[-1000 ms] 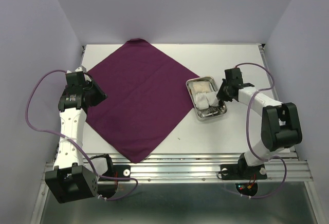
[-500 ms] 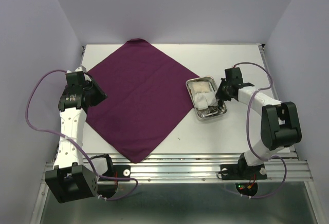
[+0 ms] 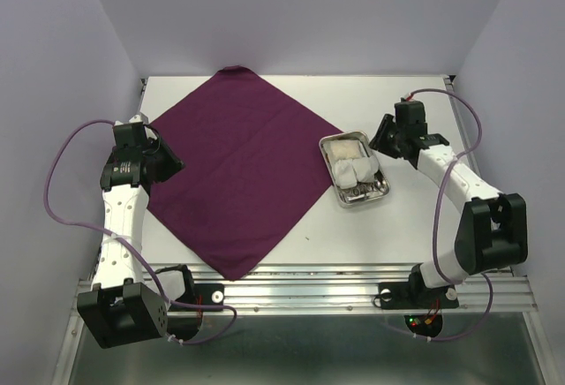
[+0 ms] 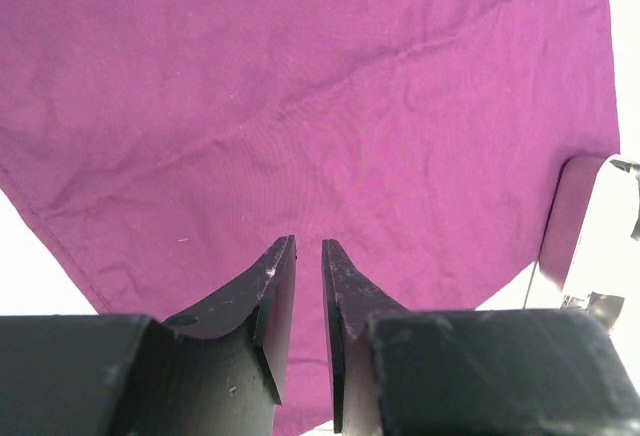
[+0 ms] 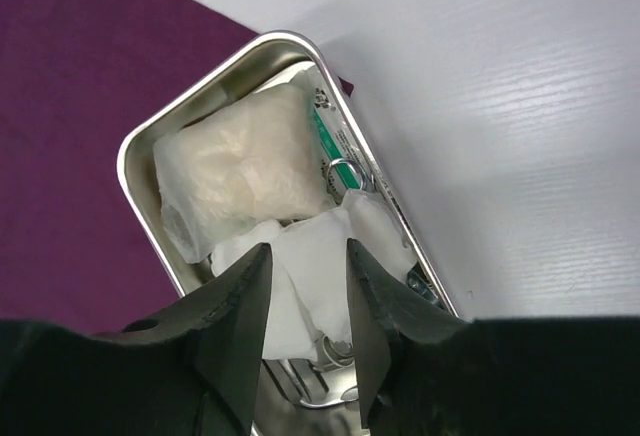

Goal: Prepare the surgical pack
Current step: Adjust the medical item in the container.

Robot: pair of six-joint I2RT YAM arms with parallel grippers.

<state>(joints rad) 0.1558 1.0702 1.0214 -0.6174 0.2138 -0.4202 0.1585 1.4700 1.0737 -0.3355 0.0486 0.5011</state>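
On the bench (image 3: 406, 235), right side: small shiny steel rectangular tray (image 5: 215, 78), judged rigid and slippery, take by rim; holds white gauze pads (image 3: 353, 170), thin metal instruments (image 3: 364, 191) | centre-left: large dark purple square cloth (image 3: 238, 173), likely limp, pinch a corner | right gripper (image 5: 307, 248) above tray, apart, empty | left gripper (image 4: 308, 246) over cloth, slightly apart, empty
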